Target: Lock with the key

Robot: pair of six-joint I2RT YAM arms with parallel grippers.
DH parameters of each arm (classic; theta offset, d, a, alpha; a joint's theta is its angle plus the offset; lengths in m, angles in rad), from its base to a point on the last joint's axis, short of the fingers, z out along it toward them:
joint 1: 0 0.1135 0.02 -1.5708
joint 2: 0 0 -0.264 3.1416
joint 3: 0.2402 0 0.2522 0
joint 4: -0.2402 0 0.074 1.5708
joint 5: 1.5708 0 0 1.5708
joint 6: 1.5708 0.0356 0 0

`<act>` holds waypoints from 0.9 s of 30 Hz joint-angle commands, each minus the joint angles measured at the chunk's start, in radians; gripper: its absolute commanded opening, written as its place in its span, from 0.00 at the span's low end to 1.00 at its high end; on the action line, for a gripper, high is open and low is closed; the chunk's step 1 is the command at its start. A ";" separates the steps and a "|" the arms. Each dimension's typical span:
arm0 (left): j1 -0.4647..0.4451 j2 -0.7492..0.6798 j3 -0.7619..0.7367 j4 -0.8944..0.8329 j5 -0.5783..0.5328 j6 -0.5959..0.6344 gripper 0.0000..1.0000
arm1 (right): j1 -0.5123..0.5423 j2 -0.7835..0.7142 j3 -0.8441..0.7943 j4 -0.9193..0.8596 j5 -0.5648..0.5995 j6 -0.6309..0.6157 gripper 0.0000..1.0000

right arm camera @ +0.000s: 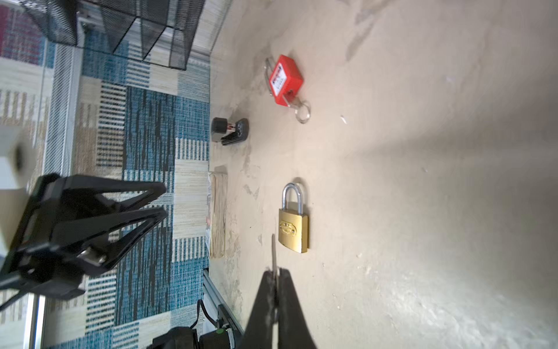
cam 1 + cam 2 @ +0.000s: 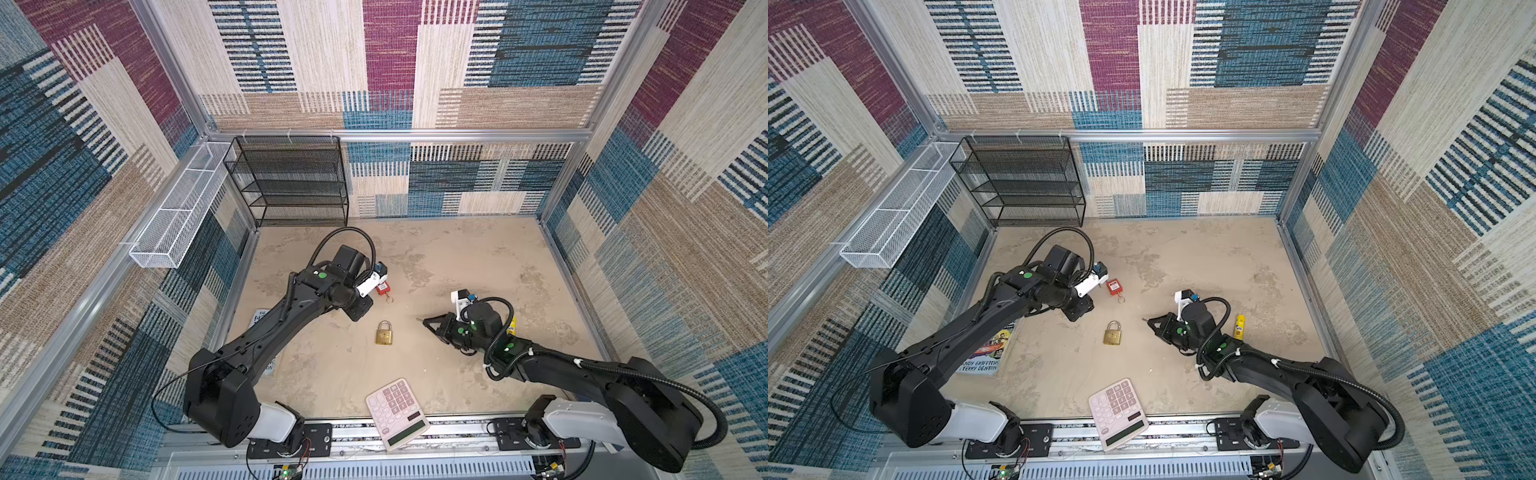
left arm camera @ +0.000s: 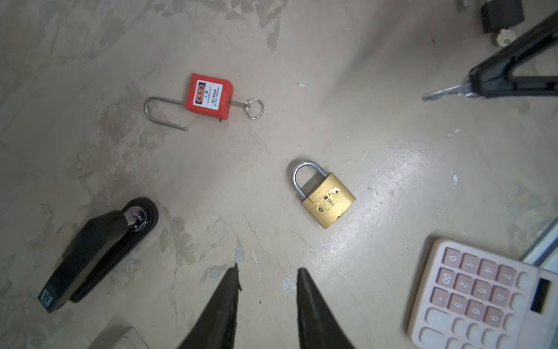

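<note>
A brass padlock (image 2: 384, 333) (image 2: 1113, 333) lies flat mid-table, its steel shackle seated in the body (image 3: 327, 196) (image 1: 293, 224). My right gripper (image 1: 275, 272) (image 2: 426, 322) is shut on a silver key (image 1: 274, 250) (image 3: 444, 92), whose blade sticks out toward the brass padlock, a short way off it. My left gripper (image 3: 268, 268) (image 1: 165, 201) hovers open and holds nothing, to the left of the padlock. A red padlock (image 2: 381, 287) (image 3: 208, 96) lies further back with its long shackle swung open and a ringed key in its base.
A pink calculator (image 2: 397, 413) (image 3: 483, 296) overhangs the front edge. A black stapler (image 3: 99, 250) and a book (image 2: 988, 353) lie at the left, under my left arm. A yellow tube (image 2: 1240, 326) is at the right. A black mesh shelf (image 2: 291, 183) and white basket (image 2: 178, 208) stand back left.
</note>
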 commanded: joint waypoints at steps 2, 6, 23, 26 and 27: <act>0.004 -0.070 -0.054 0.067 -0.025 -0.133 0.36 | 0.061 0.081 0.009 0.116 0.092 0.150 0.00; 0.005 -0.127 -0.102 0.102 -0.012 -0.190 0.37 | 0.101 0.170 0.014 0.177 0.100 0.204 0.00; 0.005 -0.317 -0.262 0.136 -0.013 -0.265 0.39 | 0.128 0.437 0.119 0.269 0.127 0.267 0.00; 0.005 -0.321 -0.263 0.129 -0.017 -0.263 0.39 | 0.130 0.450 0.119 0.258 0.129 0.285 0.03; 0.005 -0.319 -0.260 0.126 -0.019 -0.261 0.39 | 0.132 0.449 0.118 0.255 0.131 0.289 0.06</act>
